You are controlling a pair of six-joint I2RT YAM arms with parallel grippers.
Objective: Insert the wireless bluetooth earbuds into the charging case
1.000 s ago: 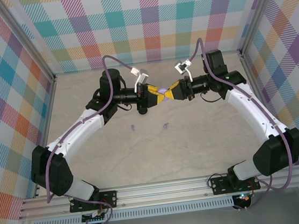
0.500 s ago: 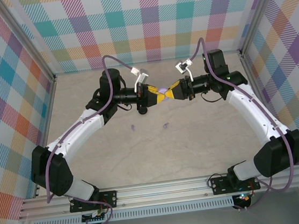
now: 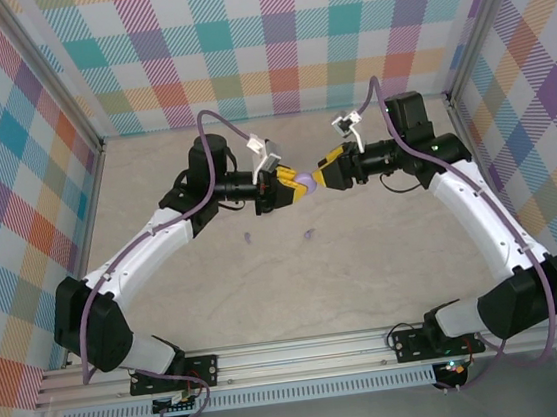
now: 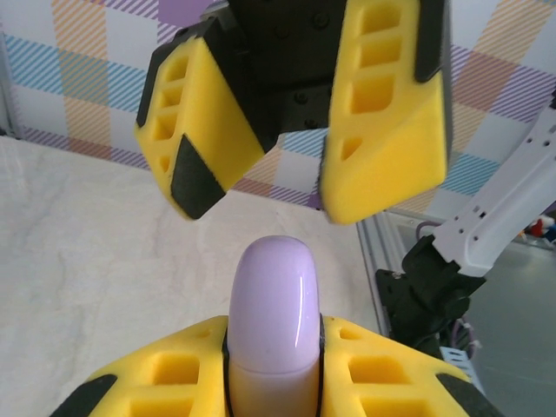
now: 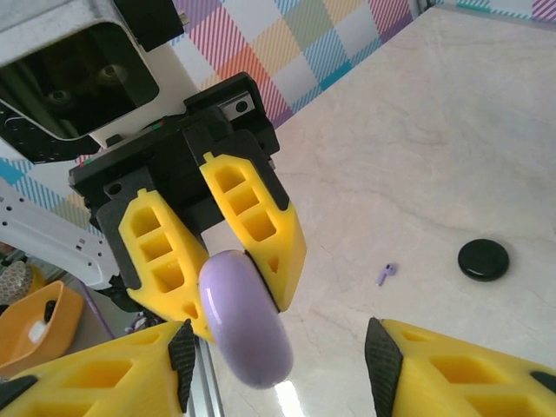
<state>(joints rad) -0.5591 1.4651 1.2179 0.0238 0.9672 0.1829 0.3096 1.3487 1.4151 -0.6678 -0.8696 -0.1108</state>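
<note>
One lilac charging case (image 4: 274,287) clenched in left end effector (image 4: 274,347); right end effector (image 4: 287,187) released beside it.

— How many arms (image 3: 151,238) (image 3: 468,197) do you count?
— Two. Each carries one gripper: the left gripper (image 3: 294,187) and the right gripper (image 3: 327,174).
— And fingers?
— Two yellow fingers (image 4: 382,113) on each gripper, four in all.
— Cases?
— One lilac charging case (image 4: 274,304).
— Earbuds?
— Two pale lilac earbuds (image 3: 249,237) (image 3: 310,232) in the overhead view.
— Anything else?
— One black disc (image 5: 484,259), seen from the right wrist.
</note>
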